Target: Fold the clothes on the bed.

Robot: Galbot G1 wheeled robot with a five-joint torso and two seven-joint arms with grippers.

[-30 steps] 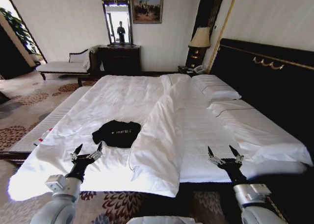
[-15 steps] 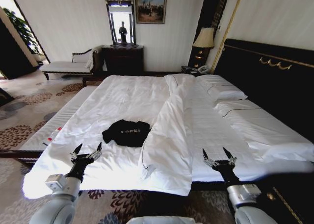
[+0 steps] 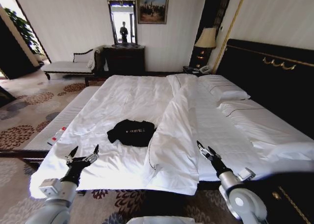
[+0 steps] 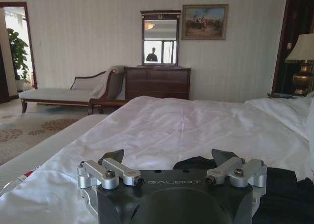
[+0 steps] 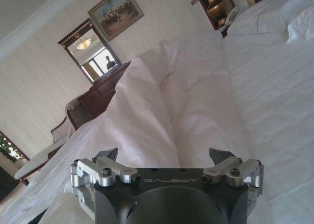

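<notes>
The clothes, one crumpled black T-shirt with small white lettering, lie on the white duvet of the bed, left of a long folded-over ridge of duvet. My left gripper hovers open over the bed's near edge, short of the T-shirt and a little to its left. In the left wrist view the left gripper has its fingers spread, with the black T-shirt just beyond them. My right gripper is open at the near edge by the ridge. In the right wrist view the right gripper faces the ridge and holds nothing.
A narrow white bench runs along the bed's left side, with a small red-and-white item on it. Pillows and a dark headboard are on the right. A chaise, a dresser with mirror and a lamp line the far wall.
The whole picture has shifted, so the camera has moved. My right gripper has turned and swung inward toward the duvet ridge. The left gripper sits at about the same height. The T-shirt lies as before.
</notes>
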